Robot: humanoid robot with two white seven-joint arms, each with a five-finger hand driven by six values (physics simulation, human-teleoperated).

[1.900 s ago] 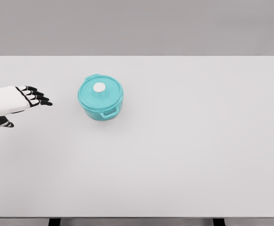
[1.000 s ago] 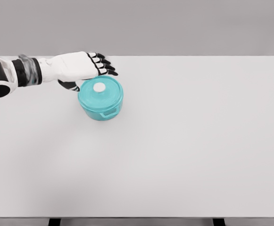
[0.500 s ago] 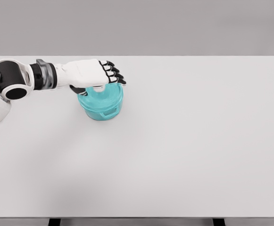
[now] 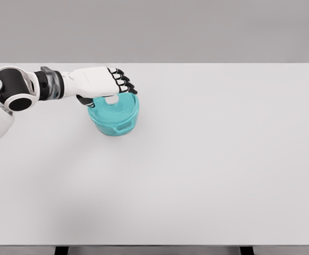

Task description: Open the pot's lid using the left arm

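Lid (image 4: 115,109) under left hand (image 4: 98,83)

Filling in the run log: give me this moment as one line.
left hand: over pot lid, at white knob | grip: unclear | lid: on teal pot | right arm: not in view

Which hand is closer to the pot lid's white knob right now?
Left. The left hand is over the teal pot, covering only the back edge of the knob; whether the fingers have closed on it can't be seen. The right hand is not in view.
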